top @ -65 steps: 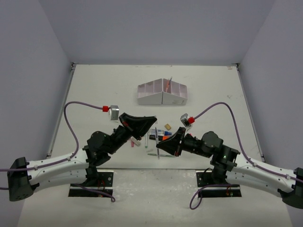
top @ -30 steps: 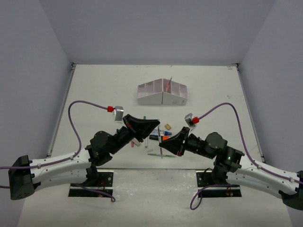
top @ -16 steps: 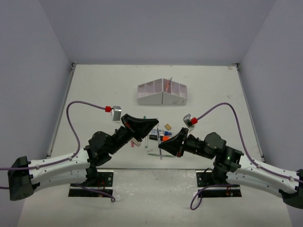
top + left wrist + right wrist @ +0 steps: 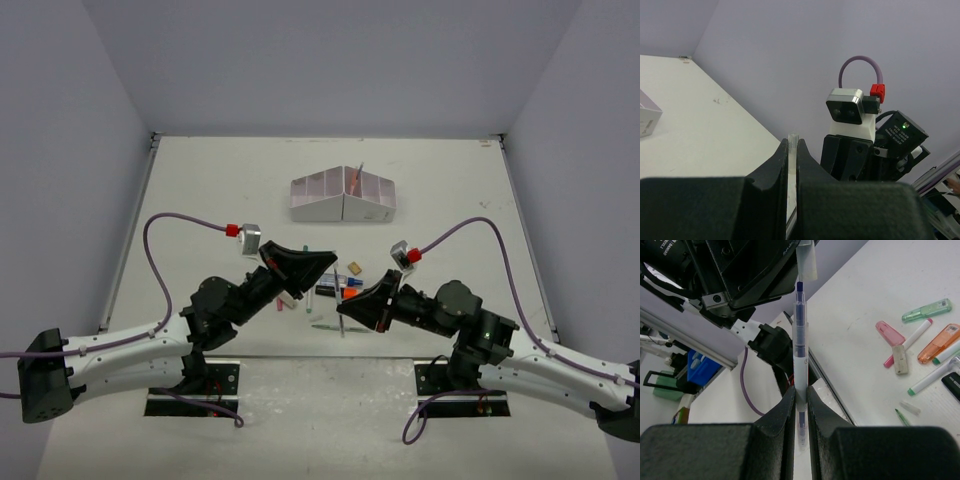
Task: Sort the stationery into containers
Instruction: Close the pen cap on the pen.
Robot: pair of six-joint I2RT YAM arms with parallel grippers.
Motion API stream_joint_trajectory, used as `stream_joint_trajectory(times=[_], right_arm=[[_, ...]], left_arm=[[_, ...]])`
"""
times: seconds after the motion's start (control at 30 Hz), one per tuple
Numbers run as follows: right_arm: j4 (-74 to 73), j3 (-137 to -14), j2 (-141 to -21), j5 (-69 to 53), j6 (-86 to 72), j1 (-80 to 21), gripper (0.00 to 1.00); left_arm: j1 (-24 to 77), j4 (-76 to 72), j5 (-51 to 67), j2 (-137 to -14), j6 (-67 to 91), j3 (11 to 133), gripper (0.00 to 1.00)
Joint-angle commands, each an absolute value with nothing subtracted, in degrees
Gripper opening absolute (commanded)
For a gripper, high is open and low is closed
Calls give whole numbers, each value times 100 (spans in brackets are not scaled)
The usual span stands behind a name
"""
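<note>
**Both grippers clamped, pen + cap held above the pile**

R gripper (image 4: 800,390): jaws narrow, pinching a pen (image 4: 800,347) at mid-barrel. Barrel is white/clear, blue tip up, upright in the R wrist view.

L gripper (image 4: 791,146): jaws nearly closed on a clear cap (image 4: 806,261). Cap sits just above the pen's blue tip, slightly off to one side. Can't tell if cap and tip touch.

Top view: the 2 grippers are nose to nose toward the near edge of the table (image 4: 220,190), over the loose stationery (image 4: 338,287).

Organiser box (image 4: 343,205) is well apart, further back. A thin pinkish pen (image 4: 358,178) stands in it near the mid divider; can't tell which compartment.

Lying on the table, R wrist view:
- green cap (image 4: 926,310)
- pink cap (image 4: 890,333)
- pink-tipped white pen (image 4: 911,341), just beside the peach piece (image 4: 899,360)
- orange cap (image 4: 939,342)
- green-tipped white pen (image 4: 929,379)
</note>
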State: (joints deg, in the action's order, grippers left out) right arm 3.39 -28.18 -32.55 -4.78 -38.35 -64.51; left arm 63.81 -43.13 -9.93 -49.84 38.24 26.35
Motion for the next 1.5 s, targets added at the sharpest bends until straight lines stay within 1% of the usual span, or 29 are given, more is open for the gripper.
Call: stream_joint_trajectory(times=[0.0, 0.43, 0.7, 1.1, 1.33, 1.47], right_arm=[[311, -3124, -3197, -207, -3778, -6480, 0], [293, -3226, -3197, -128, -3706, -6486, 0], [422, -3302, -3154, -18, -3533, -6486, 0], [387, -3568, -3041, 650, -3208, -6486, 0], [546, -3697, -3396, 614, -3325, -6486, 0], [401, -3768, -3565, 783, -3484, -6486, 0]], left_arm=[[6372, -4429, -992, -4945, 3721, 2728, 0], [6372, -4402, -797, -5060, 3900, 2796, 0], [6372, -4342, -686, -5265, 4270, 2813, 0], [6372, -4054, -580, -5159, 4298, 2663, 0], [6381, -4242, -521, -5137, 4331, 2499, 0], [6380, -4297, -553, -5082, 4283, 2487, 0]])
